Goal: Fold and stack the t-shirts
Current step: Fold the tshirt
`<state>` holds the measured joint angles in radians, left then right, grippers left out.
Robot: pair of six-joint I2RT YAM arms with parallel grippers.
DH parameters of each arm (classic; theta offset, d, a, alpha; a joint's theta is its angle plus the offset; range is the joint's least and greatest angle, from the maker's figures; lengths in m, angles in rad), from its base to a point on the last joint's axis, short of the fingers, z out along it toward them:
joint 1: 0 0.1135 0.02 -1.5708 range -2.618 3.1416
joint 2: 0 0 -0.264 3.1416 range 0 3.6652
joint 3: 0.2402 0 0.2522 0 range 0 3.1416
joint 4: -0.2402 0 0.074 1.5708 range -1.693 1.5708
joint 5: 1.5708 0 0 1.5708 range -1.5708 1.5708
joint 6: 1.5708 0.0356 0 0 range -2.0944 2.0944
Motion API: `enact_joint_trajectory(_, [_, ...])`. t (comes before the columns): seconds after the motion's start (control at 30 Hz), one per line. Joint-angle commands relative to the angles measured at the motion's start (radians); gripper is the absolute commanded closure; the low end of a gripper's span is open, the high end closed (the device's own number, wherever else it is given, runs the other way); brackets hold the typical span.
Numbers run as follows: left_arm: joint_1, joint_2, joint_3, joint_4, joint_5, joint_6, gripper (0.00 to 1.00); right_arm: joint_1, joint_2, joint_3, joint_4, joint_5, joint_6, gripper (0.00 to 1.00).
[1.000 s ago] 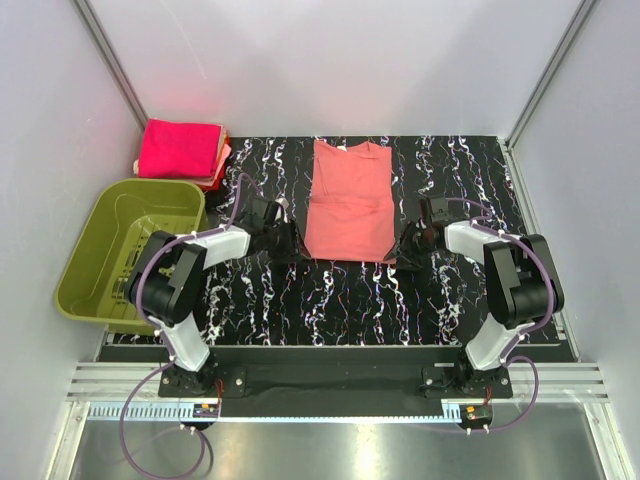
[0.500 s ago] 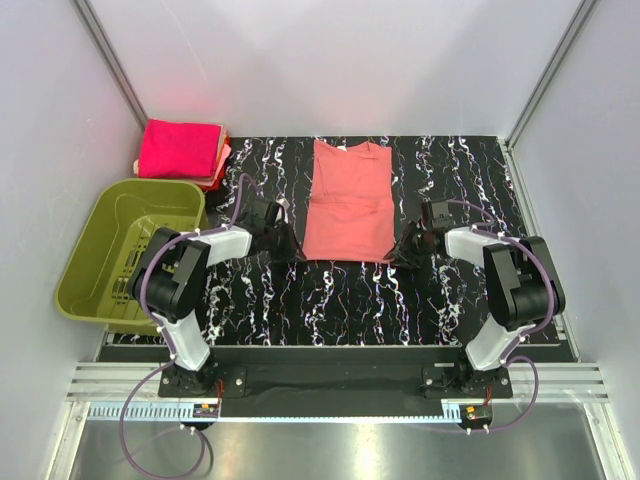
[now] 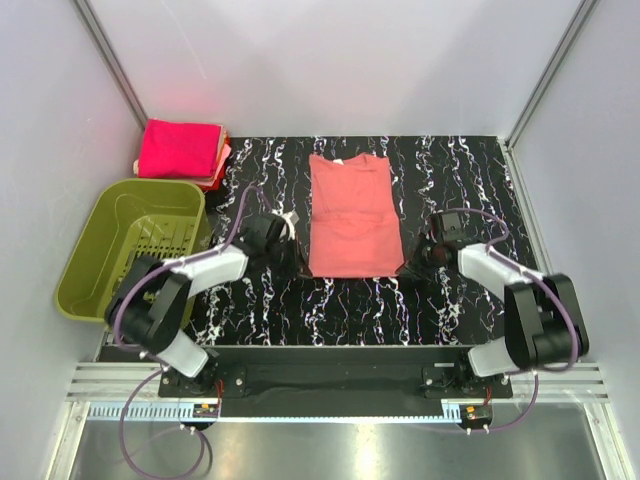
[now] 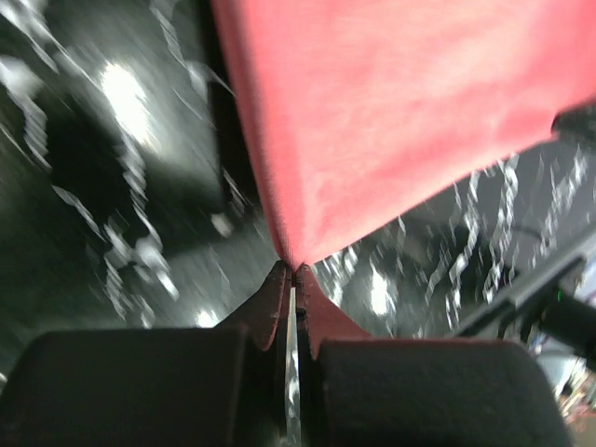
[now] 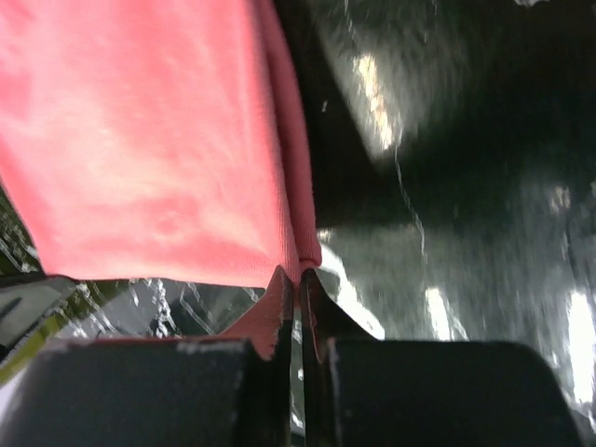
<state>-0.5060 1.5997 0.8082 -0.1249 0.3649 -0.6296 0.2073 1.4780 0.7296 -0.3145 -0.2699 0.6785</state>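
Observation:
A salmon-coral t-shirt point(image 3: 350, 212) lies lengthwise on the black marbled mat point(image 3: 450, 300), neck toward the back. My left gripper point(image 3: 297, 268) is shut on its near left corner, and the left wrist view shows the cloth point(image 4: 391, 102) pinched at the fingertips point(image 4: 277, 282). At the near right corner my right gripper point(image 3: 405, 262) is shut on the cloth point(image 5: 140, 140), whose folded edge runs into the jaws point(image 5: 300, 275). A stack of folded magenta-pink t-shirts point(image 3: 181, 151) sits at the back left.
An olive-green plastic basket point(image 3: 130, 245) stands left of the mat beside the left arm. White walls close in the back and both sides. The arm bases sit on a black rail point(image 3: 330, 368) at the near edge.
Both grippers have shut on the shirt's near corners. Both arms have drawn toward the near edge, and the shirt's near hem has come a little nearer and shifted slightly right.

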Motion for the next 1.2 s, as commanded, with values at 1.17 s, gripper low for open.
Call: enact_joint_trajectory(1.17, [0.036,-0.146,0.405,-0.38,-0.116,0.044,1.0,0.006,0.085,0.666,-0.311,-0.103,-0.252,1.0])
